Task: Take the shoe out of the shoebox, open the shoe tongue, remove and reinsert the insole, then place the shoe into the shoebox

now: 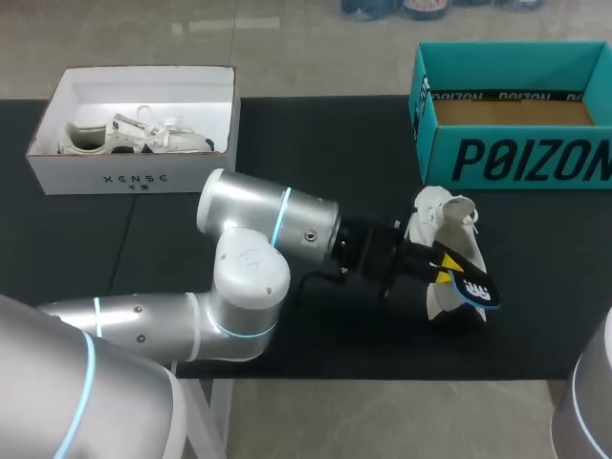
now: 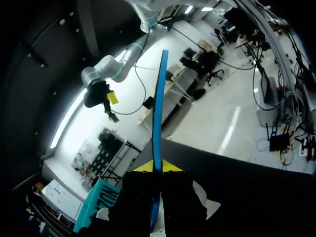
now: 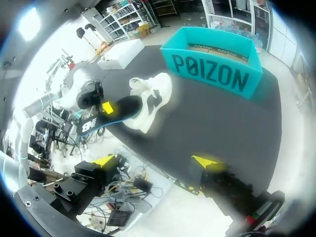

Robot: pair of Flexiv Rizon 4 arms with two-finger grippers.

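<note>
On your black counter (image 1: 287, 143), the teal shoebox (image 1: 516, 158) stands at the far right, and the white shoe (image 1: 435, 215) lies just in front of it, outside the box. Your left end effector (image 1: 438, 268) is pinching the dark insole (image 1: 473, 287) beside the shoe. Your right end effector (image 3: 154, 161) is spread wide with nothing in it, past the counter's edge.

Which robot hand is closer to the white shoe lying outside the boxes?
Left. The left gripper is right beside the shoe, shut on the insole. The right gripper hangs open, back past the edge of the table, well apart from the shoe.
</note>
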